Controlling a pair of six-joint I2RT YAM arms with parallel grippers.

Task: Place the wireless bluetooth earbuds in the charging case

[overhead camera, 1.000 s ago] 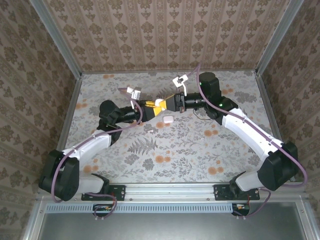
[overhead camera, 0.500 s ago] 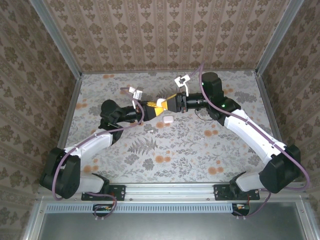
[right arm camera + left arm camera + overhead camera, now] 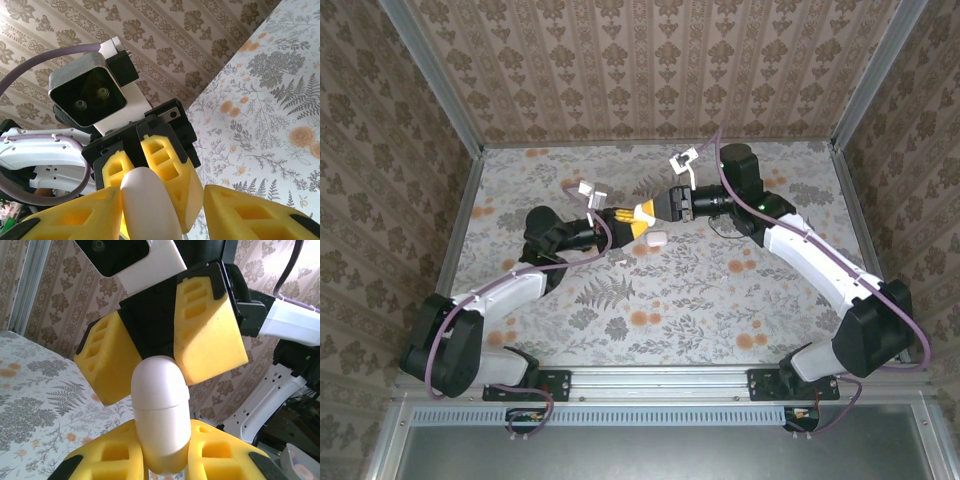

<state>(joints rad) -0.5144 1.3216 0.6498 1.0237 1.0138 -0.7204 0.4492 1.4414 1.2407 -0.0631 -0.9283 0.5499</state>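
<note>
The charging case [image 3: 160,405], a glossy white rounded shell with its lid seam closed, hangs in the air over the back middle of the table. My left gripper [image 3: 162,452] is shut on its lower end. My right gripper [image 3: 165,217] faces it from the other side and is open: one yellow finger [image 3: 75,220] rests against the case [image 3: 147,205], the other finger [image 3: 250,215] stands clear. From above, both grippers meet tip to tip around the case [image 3: 642,212]. A tiny white bit [image 3: 617,257], perhaps an earbud, lies on the table below.
A white rounded lump [image 3: 655,238] sits on the floral table [image 3: 700,300] just under the grippers. Metal rails and patterned walls [image 3: 640,70] close in the back and sides. Both arms reach in from the near corners.
My right gripper's jaws have widened off the case while my left gripper has closed on it. The meeting point has hardly moved.
</note>
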